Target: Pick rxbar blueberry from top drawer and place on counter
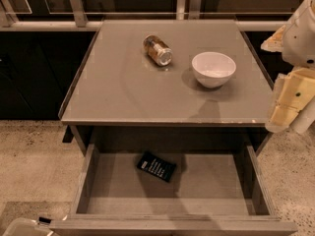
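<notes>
Only the one camera view to go on, so here's what we've got. The top drawer (211,183) is pulled out towards us below the counter (123,90), and the rxbar blueberry (156,166) lies flat on the drawer bottom, left of centre and towards the back, turned at a bit of an angle. It's close under the counter's front edge and nothing else is in the drawer with it.

Up on the counter there's a metal can (157,50) lying on its side near the back, and a white bowl (213,69) just to the right of it, the two a little apart.

The gripper (288,102) hangs at the right edge of the shot, off the counter's right front corner, above the drawer's level and well apart from the bar. We honestly can't tell how far open it is from here. It doesn't have the bar, since the bar is down in the drawer.

So we reckon we're at the reach stage, with no grasp started. The next move would have to swing left and down into the drawer, staying clear of the counter's front lip, then line up across the bar's narrow side. The bar lies flat and thin, so that pinch could easily slip.
</notes>
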